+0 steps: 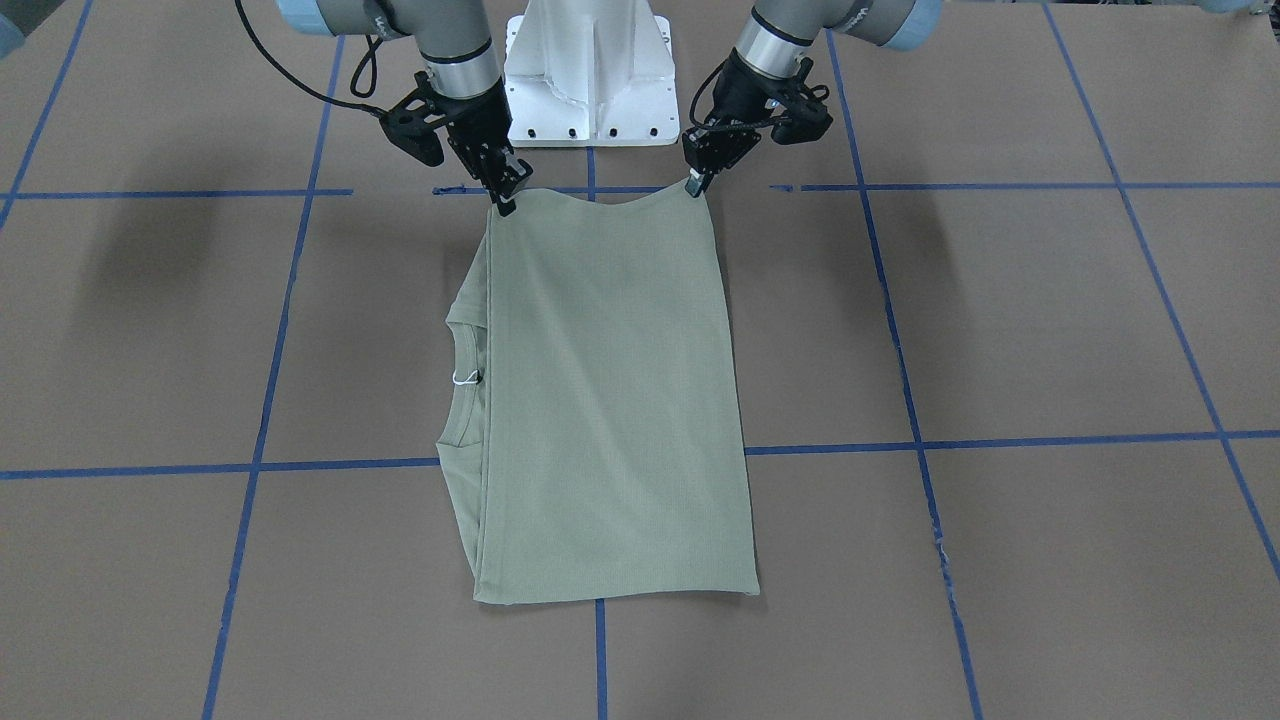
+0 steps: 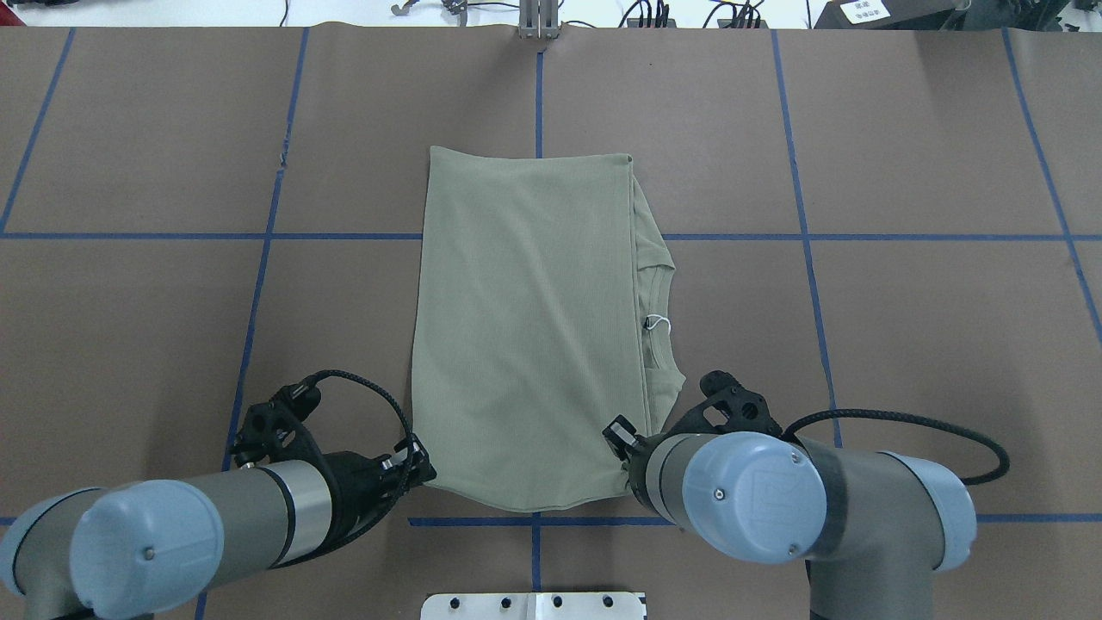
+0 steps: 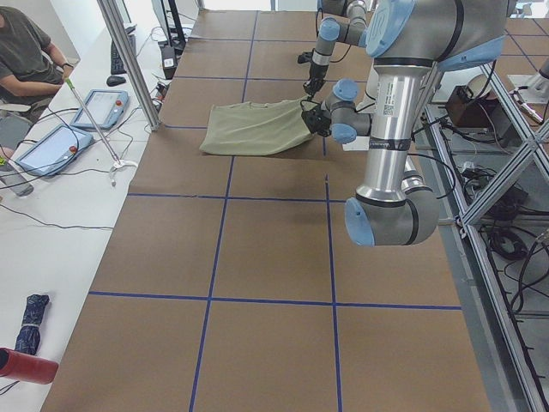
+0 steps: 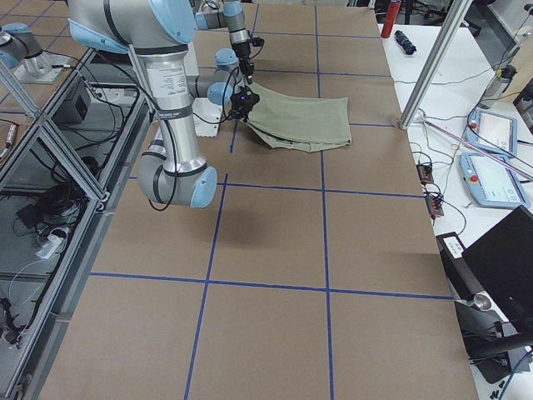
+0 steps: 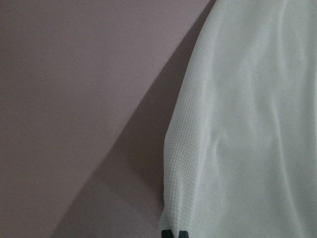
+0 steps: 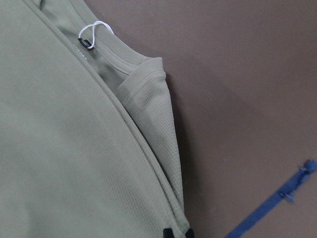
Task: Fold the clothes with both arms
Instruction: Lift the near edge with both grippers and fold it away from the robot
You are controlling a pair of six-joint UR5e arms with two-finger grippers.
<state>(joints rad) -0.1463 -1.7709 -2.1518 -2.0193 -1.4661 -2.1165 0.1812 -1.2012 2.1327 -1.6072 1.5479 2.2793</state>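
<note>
The pale sage-green shirt [image 1: 610,400] lies folded lengthwise on the brown table, also in the overhead view [image 2: 525,327]. Its ribbed collar [image 6: 119,54] and a white tag loop [image 6: 94,33] stick out on my right side. My left gripper [image 1: 697,183] is shut on the shirt's near corner, seen at the fingertips [image 5: 175,233]. My right gripper [image 1: 503,205] is shut on the other near corner, beside the collar side [image 6: 177,232]. The near edge sags between the two grippers and is lifted slightly off the table. The far edge rests flat.
The white pedestal base [image 1: 590,80] stands just behind the grippers. Blue tape lines [image 1: 600,650] grid the table. An operator [image 3: 21,60] sits past the far edge, beside tablets [image 3: 94,107] and a slanted metal pole [image 3: 129,64].
</note>
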